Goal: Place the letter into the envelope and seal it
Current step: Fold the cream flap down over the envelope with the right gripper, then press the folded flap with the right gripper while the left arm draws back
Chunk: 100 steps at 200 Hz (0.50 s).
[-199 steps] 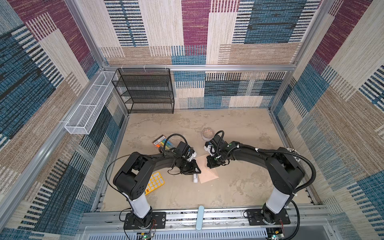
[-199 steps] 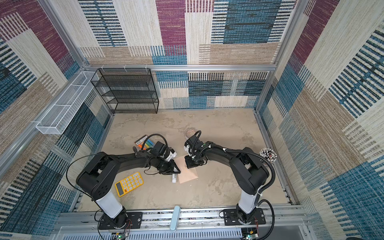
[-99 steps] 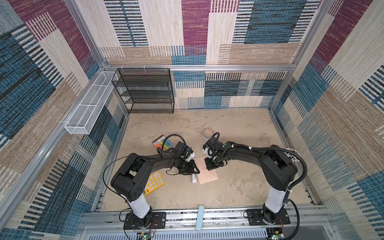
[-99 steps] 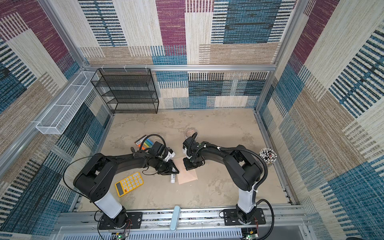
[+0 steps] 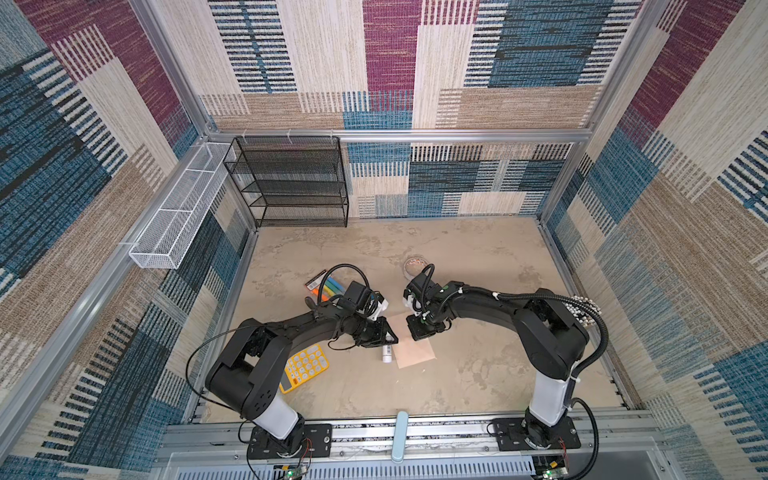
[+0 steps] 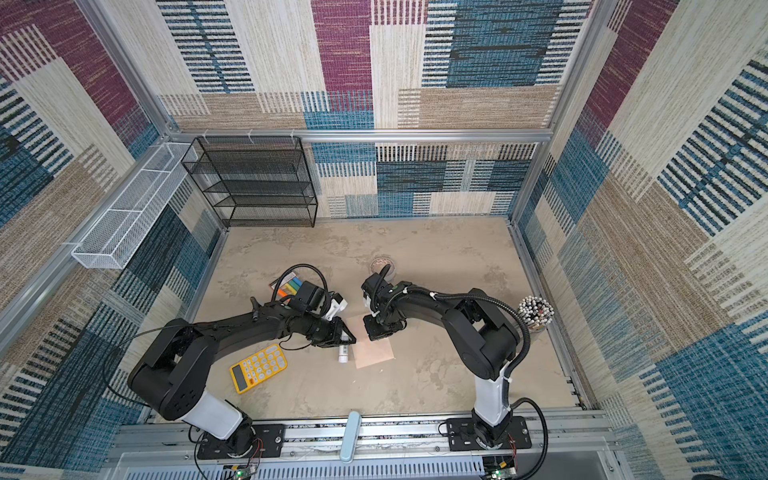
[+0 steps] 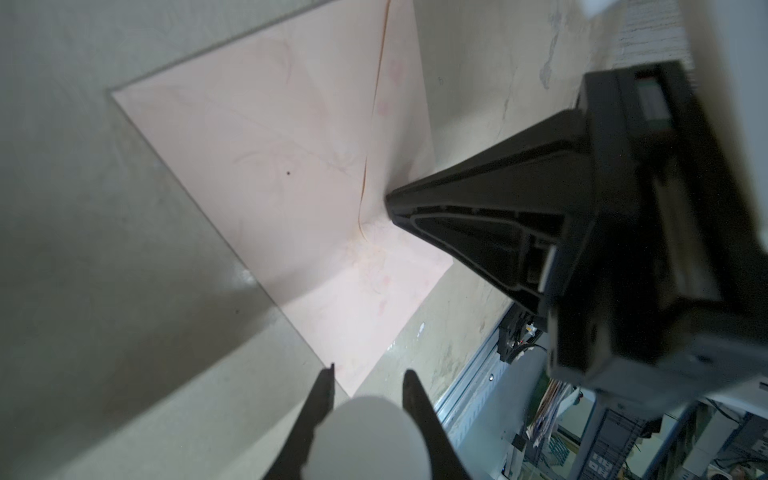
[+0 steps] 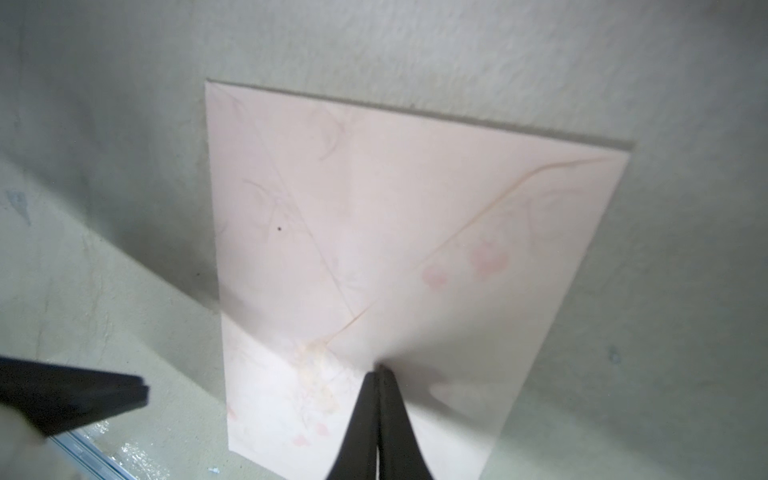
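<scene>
The peach envelope (image 5: 416, 354) (image 6: 374, 352) lies flat on the table with its flap folded down (image 8: 374, 199) (image 7: 286, 166). My right gripper (image 8: 379, 368) (image 5: 421, 332) is shut with nothing between its fingers, and its tips press down on the flap near the point. My left gripper (image 7: 368, 372) (image 5: 384, 337) hovers at the envelope's left edge, shut on a white tube (image 7: 365, 436) (image 5: 387, 354) that points down at the table beside a corner of the envelope. The letter does not show in any view.
A yellow calculator (image 5: 303, 368) lies left of the envelope, under the left arm. A pack of coloured markers (image 5: 326, 286) and a small round dish (image 5: 415, 266) lie behind the grippers. A black mesh shelf (image 5: 291, 183) stands at the back left. A cup of pencils (image 6: 536, 311) stands at the right.
My right gripper has come down a little onto the envelope, staying shut. The left gripper and its tube have risen a little.
</scene>
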{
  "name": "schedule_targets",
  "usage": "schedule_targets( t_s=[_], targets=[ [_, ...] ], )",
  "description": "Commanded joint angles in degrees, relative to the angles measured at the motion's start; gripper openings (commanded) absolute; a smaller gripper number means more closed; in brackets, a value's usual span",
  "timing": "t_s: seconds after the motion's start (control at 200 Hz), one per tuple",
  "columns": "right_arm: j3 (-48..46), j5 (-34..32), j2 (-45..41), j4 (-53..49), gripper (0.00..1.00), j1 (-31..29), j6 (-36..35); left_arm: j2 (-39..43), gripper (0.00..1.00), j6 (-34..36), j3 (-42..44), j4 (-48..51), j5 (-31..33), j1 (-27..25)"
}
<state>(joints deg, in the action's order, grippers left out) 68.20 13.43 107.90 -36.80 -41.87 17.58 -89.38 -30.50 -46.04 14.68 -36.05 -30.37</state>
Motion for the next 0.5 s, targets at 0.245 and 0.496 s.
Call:
schedule_targets(
  t_s=[0.245,0.496],
  targets=[
    [1.94,-3.19,3.20,-4.66,0.10,-1.83,1.47,10.50,0.00,-0.41,2.79,4.74,9.16,3.94],
    [3.16,-3.78,5.34,-5.13,0.11,-2.95,2.70,17.10,0.00,-0.08,4.03,8.63,11.09,6.55]
  ],
)
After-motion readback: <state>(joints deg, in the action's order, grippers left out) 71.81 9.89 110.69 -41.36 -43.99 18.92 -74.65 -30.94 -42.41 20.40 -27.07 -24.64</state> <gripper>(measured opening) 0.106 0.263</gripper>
